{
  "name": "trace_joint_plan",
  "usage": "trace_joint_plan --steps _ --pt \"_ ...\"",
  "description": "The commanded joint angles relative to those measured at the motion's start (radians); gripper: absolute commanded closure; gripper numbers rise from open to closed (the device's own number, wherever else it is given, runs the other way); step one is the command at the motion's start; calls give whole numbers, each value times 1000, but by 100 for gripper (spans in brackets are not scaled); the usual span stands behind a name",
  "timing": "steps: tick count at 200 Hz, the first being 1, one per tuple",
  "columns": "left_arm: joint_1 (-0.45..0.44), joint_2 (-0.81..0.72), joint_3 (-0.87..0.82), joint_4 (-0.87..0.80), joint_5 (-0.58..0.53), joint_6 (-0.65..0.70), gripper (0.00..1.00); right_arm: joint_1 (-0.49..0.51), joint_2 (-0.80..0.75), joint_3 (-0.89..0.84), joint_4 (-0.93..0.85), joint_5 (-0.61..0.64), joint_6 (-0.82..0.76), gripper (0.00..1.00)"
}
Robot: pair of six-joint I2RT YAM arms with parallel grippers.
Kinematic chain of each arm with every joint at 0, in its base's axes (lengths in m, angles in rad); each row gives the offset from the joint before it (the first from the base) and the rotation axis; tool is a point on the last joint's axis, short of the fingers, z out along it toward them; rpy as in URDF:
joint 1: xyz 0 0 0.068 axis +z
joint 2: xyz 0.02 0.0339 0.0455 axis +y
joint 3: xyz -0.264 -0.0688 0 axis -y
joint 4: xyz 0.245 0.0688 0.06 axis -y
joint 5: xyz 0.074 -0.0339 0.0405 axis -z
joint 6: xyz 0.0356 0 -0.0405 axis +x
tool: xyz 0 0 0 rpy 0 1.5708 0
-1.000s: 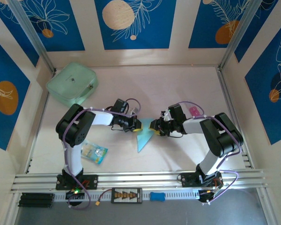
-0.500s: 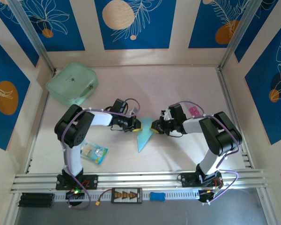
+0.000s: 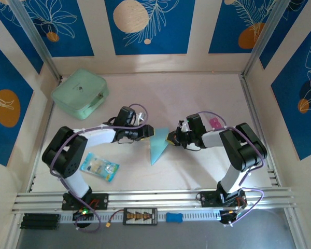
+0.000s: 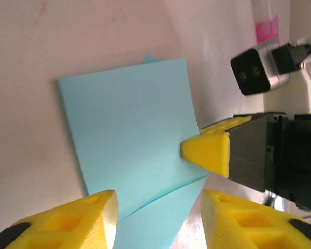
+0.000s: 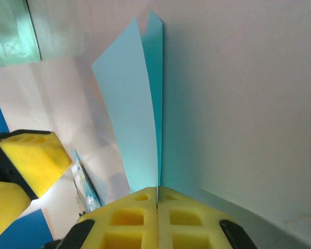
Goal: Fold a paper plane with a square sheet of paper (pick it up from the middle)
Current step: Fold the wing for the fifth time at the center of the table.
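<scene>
At centre: thin light-blue folded paper sheet (image 3: 158,149), pinched by right gripper (image 5: 157,199); left gripper (image 4: 156,206), 9 o'clock, open. We fear unheld flaps springing apart.

No legible text anywhere; packet (image 3: 99,167) print too small.

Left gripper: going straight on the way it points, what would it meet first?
Probably the light-blue paper just ahead of its open jaws; right behind, the right gripper shut on that paper.

Table (image 3: 197,98) bears green pouch (image 3: 79,93), printed packet (image 3: 99,167), folded blue paper (image 3: 158,149).
</scene>
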Motion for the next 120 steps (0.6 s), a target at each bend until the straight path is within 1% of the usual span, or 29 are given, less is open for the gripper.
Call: trace_joint_plan --steps 1,22,35,58,82,90,101,120 --pt "-8 -29 -12 -37 -104 -5 50 21 -20 -41 64 52 68 97" --pt "-13 -26 1 -91 -122 3 49 44 -42 -70 71 113 97 97" --pt "-13 -16 21 -88 -106 -9 51 59 -64 -86 61 148 108 96" --pt "-30 5 76 -90 -115 -17 59 91 -124 -127 60 233 142 96" --pt "-47 38 111 -85 -127 -43 68 144 -182 -153 12 367 180 95" --pt "-53 51 118 -79 -124 -50 69 157 -195 -163 0 404 190 95" --pt "-57 63 123 -72 -112 -55 71 159 -206 -177 14 417 198 95" --pt "-66 71 120 -47 -101 -67 74 150 -199 -172 19 378 202 95"
